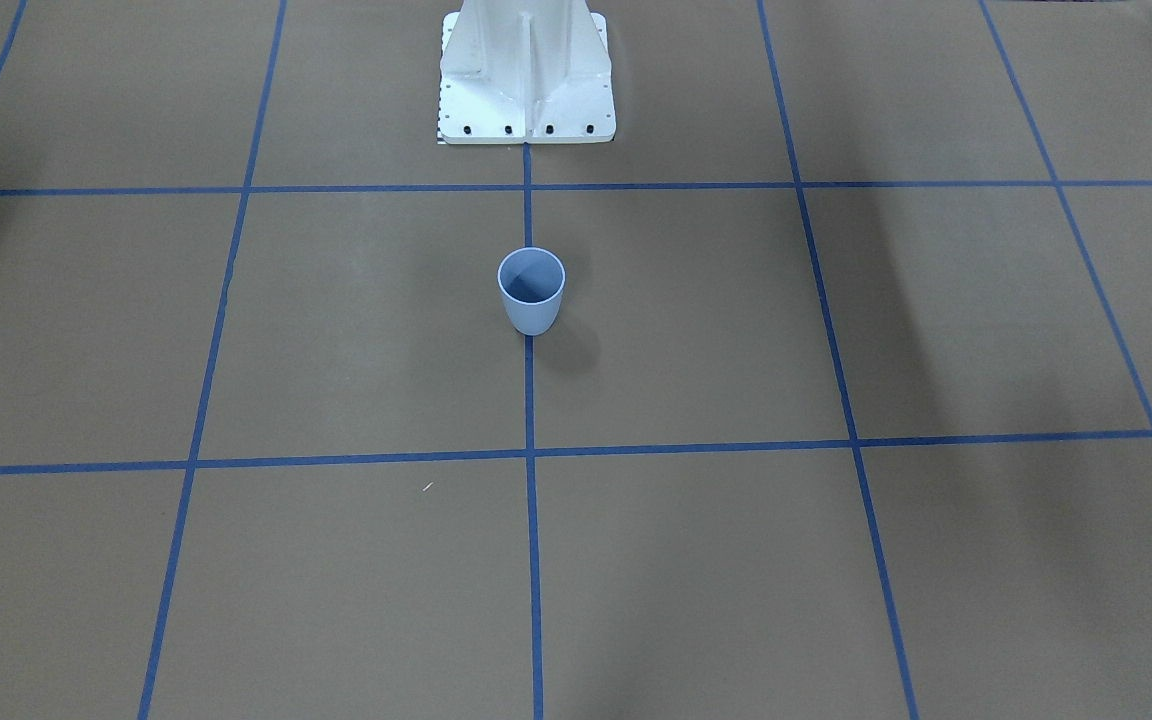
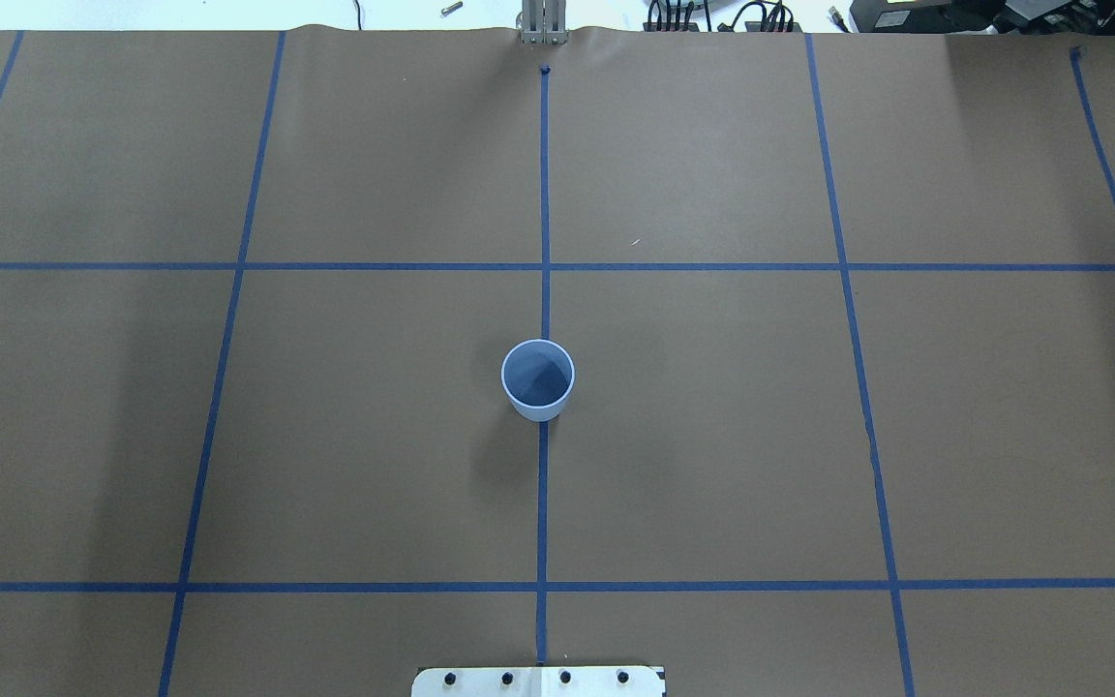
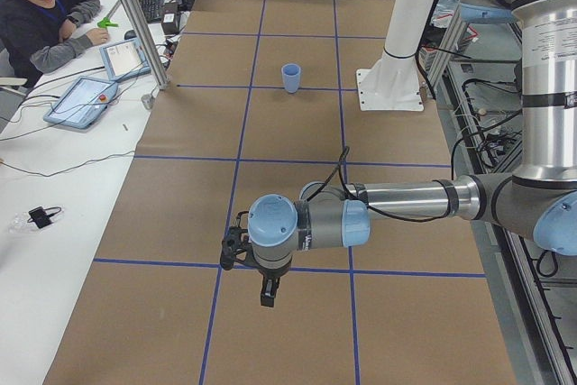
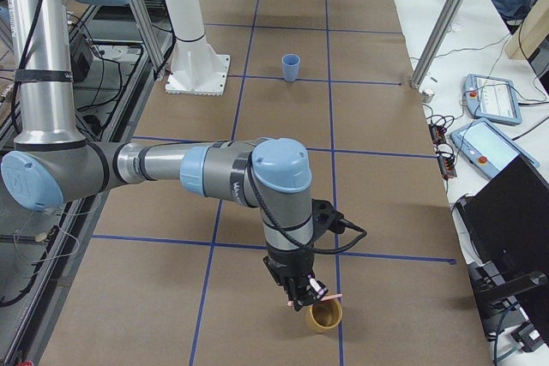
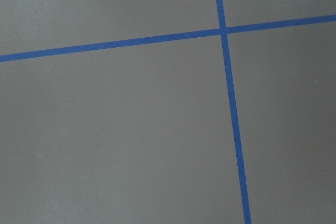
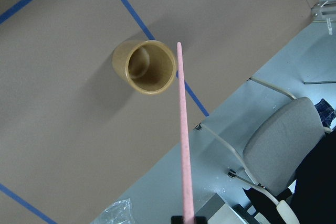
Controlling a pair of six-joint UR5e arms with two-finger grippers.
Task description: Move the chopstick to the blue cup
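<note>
The blue cup (image 1: 531,290) stands upright at the table's middle on a tape line; it also shows in the overhead view (image 2: 538,379) and both side views (image 3: 290,77) (image 4: 291,67). My right gripper (image 4: 302,296) is far from it, near the table's end, high above a tan cup (image 4: 324,316). It is shut on a pale pink chopstick (image 6: 183,140), whose tip reaches beside the tan cup's rim (image 6: 144,66) in the right wrist view. My left gripper (image 3: 268,293) hangs over bare table at the other end; I cannot tell whether it is open or shut.
The white robot pedestal (image 1: 526,90) stands behind the blue cup. The table edge and a grey chair (image 6: 283,140) lie beside the tan cup. An operator (image 3: 36,6) and tablets (image 3: 86,96) are at a side bench.
</note>
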